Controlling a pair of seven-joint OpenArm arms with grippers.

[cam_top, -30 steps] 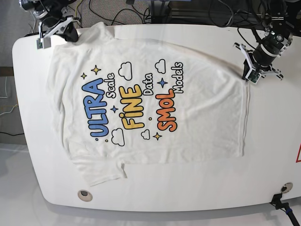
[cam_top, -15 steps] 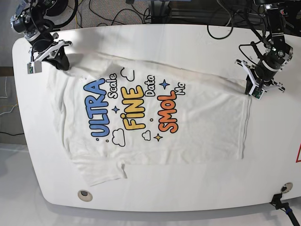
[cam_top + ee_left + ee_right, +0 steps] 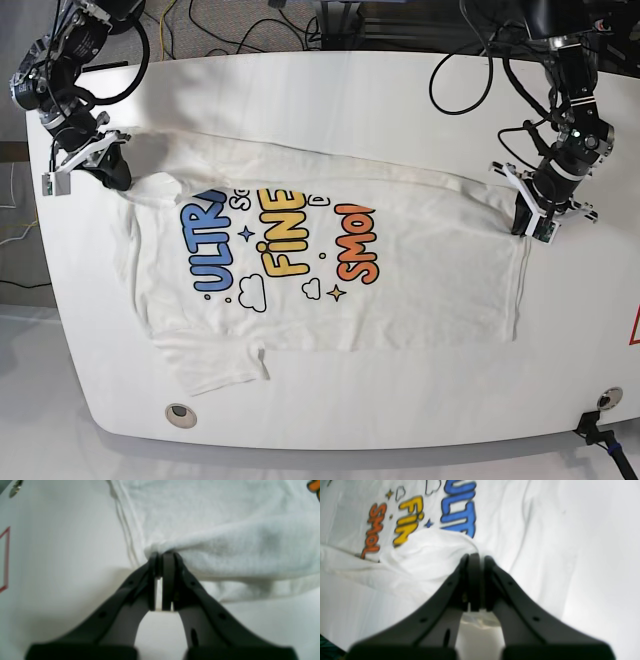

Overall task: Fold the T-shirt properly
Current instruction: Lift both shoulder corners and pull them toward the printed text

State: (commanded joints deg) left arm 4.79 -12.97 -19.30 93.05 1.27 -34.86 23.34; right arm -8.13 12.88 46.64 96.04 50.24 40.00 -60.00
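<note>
While both arms are pulling the far edge of the T-shirt (image 3: 330,260) toward the near side, the thing that matters is how that lifted edge sits relative to the rest of the cloth. The shirt lies print-up on the white table (image 3: 330,420), long axis running left-right in the base view, collar end toward that view's left, hem toward its right. The carried edge runs parallel to that axis and already hangs over the tops of the ULTRA / FINE / SMOL letters, so the fold line goes lengthwise across the print.

The left gripper (image 3: 162,555) is clamped on a bunched bit of white fabric right at the hem-side corner; you can see the cloth puckered at the tips in the left wrist view, and the hem seam runs away from it across the table. The right gripper (image 3: 475,556) is pinched closed on a fold of cloth at the shoulder end, with the blue and yellow letters just beyond it.

The left grip sits lower than the right one in the base view, so the left arm is closer to the near edge. My guess is the next bit needs them to travel together toward the near edge, or the fold goes diagonal.

No containers anywhere, just the shirt on the table
</note>
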